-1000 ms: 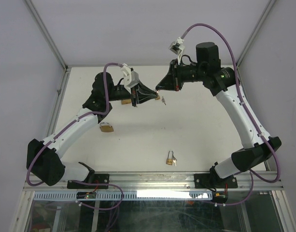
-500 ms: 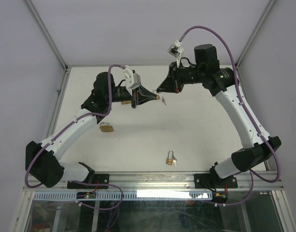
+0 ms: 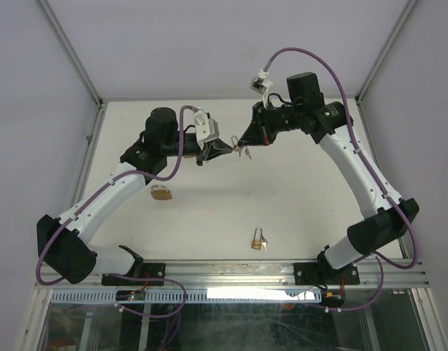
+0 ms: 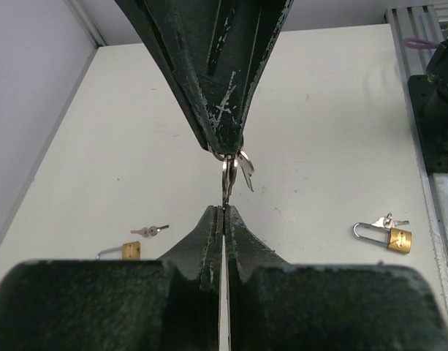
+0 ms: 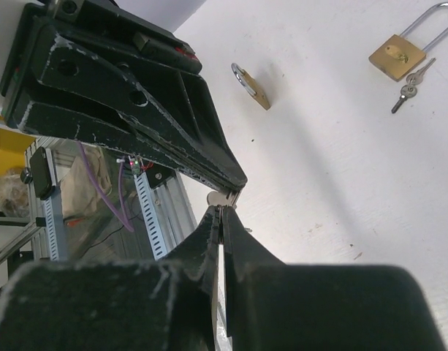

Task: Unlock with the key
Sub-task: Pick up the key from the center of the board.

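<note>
left gripper (image 4: 222, 213) clamped on small silver key bunch (image 4: 234, 167) | right gripper (image 4: 227, 142) pinching same bunch, tip-to-tip, left-right axis | brass long-shackle padlock (image 3: 259, 240) lies nearer, between arms

From overhead the bunch of keys (image 3: 240, 151) is too small for me to tell which key sits in which pincer. On the left wrist camera the right pincer (image 4: 225, 145) is cut off by the top edge. There, the lower end of one key vanishes between the closed tips of the left pincer (image 4: 222, 212), whose dark body also covers the bottom edge of a brass padlock (image 4: 131, 250). On the right wrist camera only a sliver of metal (image 5: 218, 198) shows between the pincers, and I can't tell which part it is.
</note>
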Motion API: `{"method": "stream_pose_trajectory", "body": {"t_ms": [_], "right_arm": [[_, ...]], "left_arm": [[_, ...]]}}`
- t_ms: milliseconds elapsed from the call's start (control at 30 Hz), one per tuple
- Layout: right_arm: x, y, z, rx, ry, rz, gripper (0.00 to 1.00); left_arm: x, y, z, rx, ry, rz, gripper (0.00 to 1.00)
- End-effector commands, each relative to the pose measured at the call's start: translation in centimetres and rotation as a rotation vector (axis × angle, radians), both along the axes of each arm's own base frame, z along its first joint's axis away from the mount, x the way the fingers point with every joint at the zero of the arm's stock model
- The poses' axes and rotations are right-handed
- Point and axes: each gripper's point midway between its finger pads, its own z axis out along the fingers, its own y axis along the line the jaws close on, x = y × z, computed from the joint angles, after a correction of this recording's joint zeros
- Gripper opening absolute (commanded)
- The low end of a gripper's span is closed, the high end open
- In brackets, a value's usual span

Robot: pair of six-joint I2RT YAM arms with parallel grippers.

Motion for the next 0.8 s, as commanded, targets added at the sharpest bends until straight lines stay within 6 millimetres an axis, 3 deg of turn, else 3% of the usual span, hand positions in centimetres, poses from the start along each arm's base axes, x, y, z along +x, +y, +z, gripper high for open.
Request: {"method": "stream_pose_trajectory", "body": {"t_ms": [0, 167, 300, 500, 567, 667, 767], "right_arm": [[-0.8, 0.5, 0.7, 0.036, 0.01, 0.049, 0.0], [-1.1, 0.1, 0.4, 0.035, -0.006, 0.055, 0.0], [-1.2, 0.1, -0.2, 0.03, 0.023, 0.069, 0.0], [-1.3, 0.7, -0.5, 0.067, 0.055, 0.097, 0.01], [-1.3, 0.9, -0.8, 0.074, 0.07, 0.099, 0.07], [-1.3, 1.0, -1.4, 0.077, 0.098, 0.094, 0.3], [-1.3, 0.9, -1.6, 0.07, 0.096, 0.088, 0.48]], "left_arm": [[0.0, 0.0, 2.9, -0.02, -0.094, -0.004, 0.0], [0.0, 0.4, 3.5, -0.029, -0.078, 0.026, 0.0], [-1.2, 0.4, 4.1, -0.048, -0.055, -0.01, 0.0], [-1.1, 0.1, 3.7, -0.03, 0.022, -0.012, 0.0], [-1.1, 0.1, 3.4, -0.024, 0.055, -0.005, 0.0], [-1.1, 0.2, 2.9, -0.019, 0.072, 0.004, 0.0], [-1.1, 0.3, 2.8, -0.013, 0.057, 0.003, 0.0]]}}
